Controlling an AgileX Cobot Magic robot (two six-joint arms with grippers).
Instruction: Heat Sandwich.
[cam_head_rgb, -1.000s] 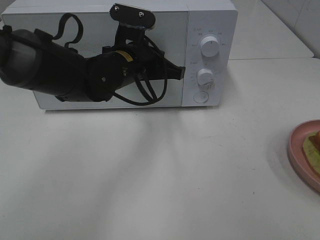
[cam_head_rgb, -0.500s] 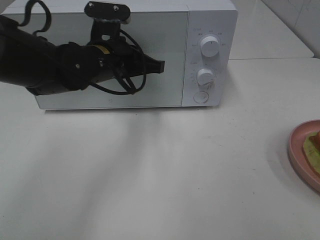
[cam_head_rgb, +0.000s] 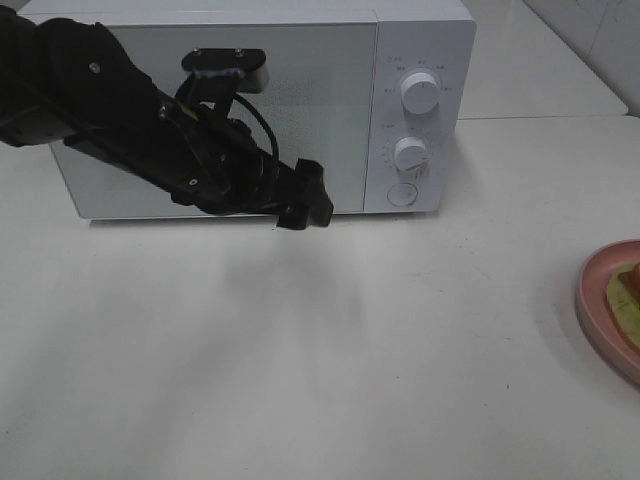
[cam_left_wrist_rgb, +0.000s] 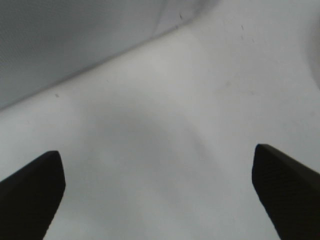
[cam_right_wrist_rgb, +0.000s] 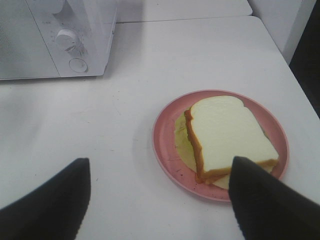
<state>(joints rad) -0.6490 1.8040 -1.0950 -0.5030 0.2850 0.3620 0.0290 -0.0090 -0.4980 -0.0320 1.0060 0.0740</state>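
Note:
The sandwich (cam_right_wrist_rgb: 225, 135), white bread with a brown crust and a green layer, lies on a round pink plate (cam_right_wrist_rgb: 165, 135). At the right edge of the high view only a sliver of the sandwich (cam_head_rgb: 628, 300) and of the plate (cam_head_rgb: 598, 300) shows. My right gripper (cam_right_wrist_rgb: 157, 210) hovers open just short of the plate, its fingers wide apart and holding nothing. My left gripper (cam_head_rgb: 305, 195) hangs low in front of the white microwave (cam_head_rgb: 300, 60), whose door is shut. In the left wrist view the left gripper (cam_left_wrist_rgb: 160, 195) is open over bare table.
The microwave's two knobs (cam_head_rgb: 420, 92) (cam_head_rgb: 410, 153) and round button (cam_head_rgb: 401, 194) sit on its right panel. The left arm (cam_head_rgb: 110, 110) crosses in front of the door. A second white table (cam_head_rgb: 540, 60) adjoins at the back right.
The left arm has pulled back from the microwave's control side and dropped towards the table in front of the door. Its jaws have spread apart. The plate and sandwich have not moved.

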